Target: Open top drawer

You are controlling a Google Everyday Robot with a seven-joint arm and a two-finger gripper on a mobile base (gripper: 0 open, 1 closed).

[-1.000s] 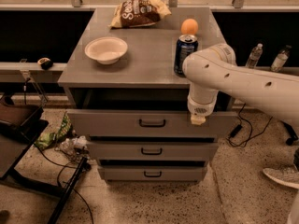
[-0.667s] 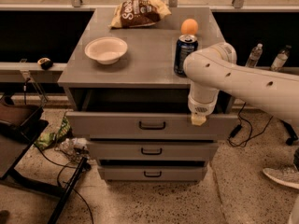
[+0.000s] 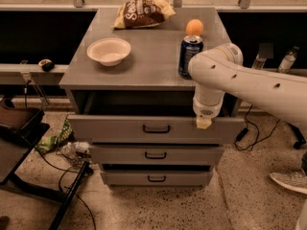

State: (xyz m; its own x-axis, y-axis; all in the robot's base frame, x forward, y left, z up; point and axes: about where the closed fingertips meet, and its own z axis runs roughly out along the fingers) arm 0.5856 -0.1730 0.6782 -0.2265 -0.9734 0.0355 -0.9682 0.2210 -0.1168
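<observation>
**Top drawer [image 3: 120, 127] stands partly out of the cabinet**

Two lower drawers [image 3: 115, 155] sit further in beneath it. The gripper [image 3: 203, 122] hangs at the top drawer's front edge, right of the handle [image 3: 156, 128]; I cannot tell its state. On the cabinet top [image 3: 148, 68] behind are a bowl [image 3: 109, 51] and can [image 3: 190, 56], then an orange [image 3: 194, 27] and chip bag [image 3: 141, 12].

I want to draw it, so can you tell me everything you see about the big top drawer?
The top drawer is grey, the widest of three, with a flat front and a small black bar handle. It is pulled partly out from under the cabinet top, level, its inside in shadow. The gripper sits at the front panel's upper edge, right of the handle.
</observation>
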